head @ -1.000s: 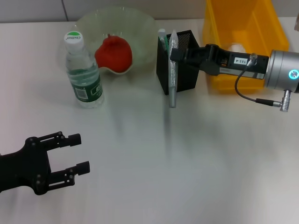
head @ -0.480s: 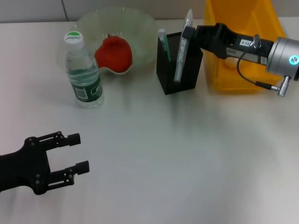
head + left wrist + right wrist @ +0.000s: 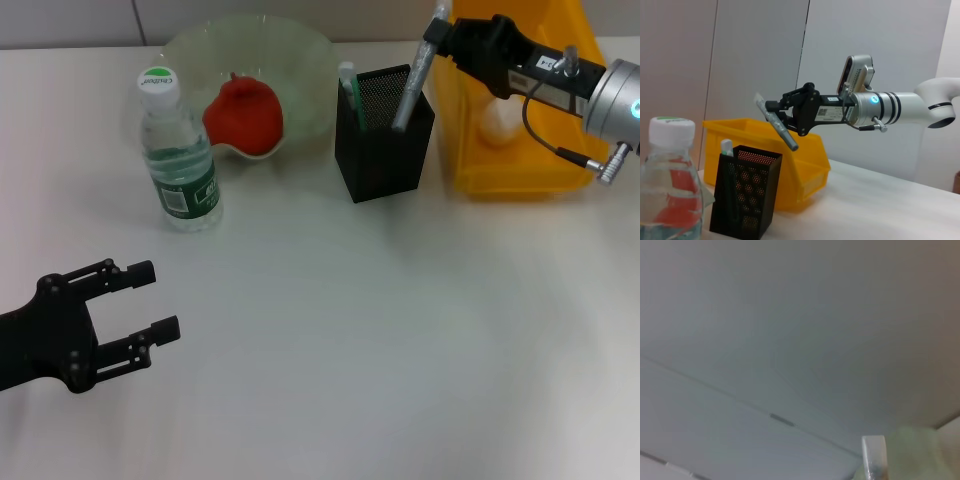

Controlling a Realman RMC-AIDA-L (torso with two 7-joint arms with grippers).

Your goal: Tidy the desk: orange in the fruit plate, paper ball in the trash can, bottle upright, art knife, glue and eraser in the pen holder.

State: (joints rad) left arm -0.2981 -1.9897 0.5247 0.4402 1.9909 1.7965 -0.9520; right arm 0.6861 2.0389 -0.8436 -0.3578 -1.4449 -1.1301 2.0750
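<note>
Where the head view looks down on the white desk, the right gripper is clamped on the grey glue, held tilted with its lower end over the pen holder. The green knife stands inside that holder. The left gripper hovers low over the near desk, fingers spread and empty. The orange lies in the plate; the bottle stands upright beside it. A pale lump in the yellow bin is hard to identify.

From the left wrist, the glue hangs above the holder, grey walls behind.

From the right wrist, only blurred wall, the glue's tip and part of the plate show.
</note>
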